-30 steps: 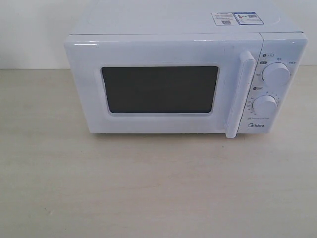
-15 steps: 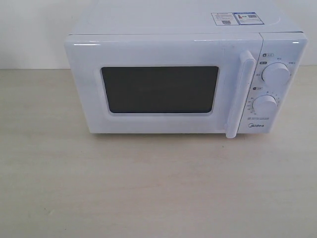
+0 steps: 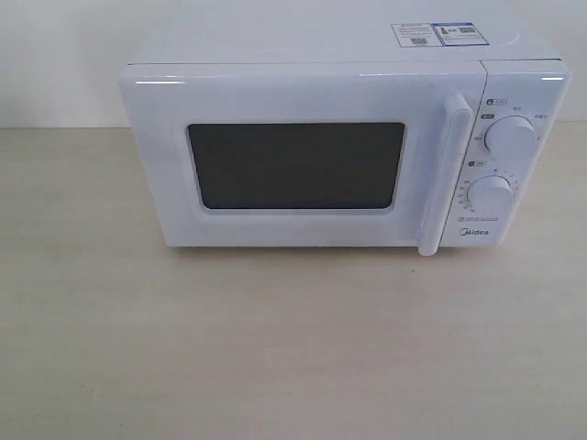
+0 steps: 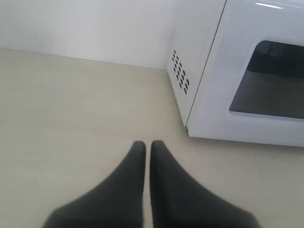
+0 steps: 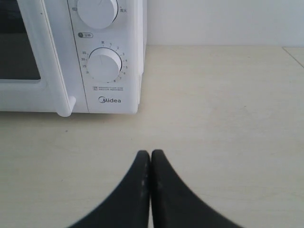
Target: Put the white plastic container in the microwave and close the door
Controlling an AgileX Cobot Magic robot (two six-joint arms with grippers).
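The white microwave (image 3: 344, 147) stands at the back of the wooden table, its door (image 3: 298, 160) closed flat, with a dark window and a vertical bar handle (image 3: 444, 174). The white plastic container is out of view in every frame. Neither arm shows in the exterior view. In the left wrist view my left gripper (image 4: 147, 145) is shut and empty above bare table, near the microwave's vented side (image 4: 183, 76). In the right wrist view my right gripper (image 5: 150, 154) is shut and empty, a short way in front of the microwave's knob panel (image 5: 105, 64).
The table (image 3: 293, 348) is pale wood; a white wall rises behind it. Two round knobs (image 3: 510, 137) sit on the microwave's right panel and stickers (image 3: 436, 34) lie on its top.
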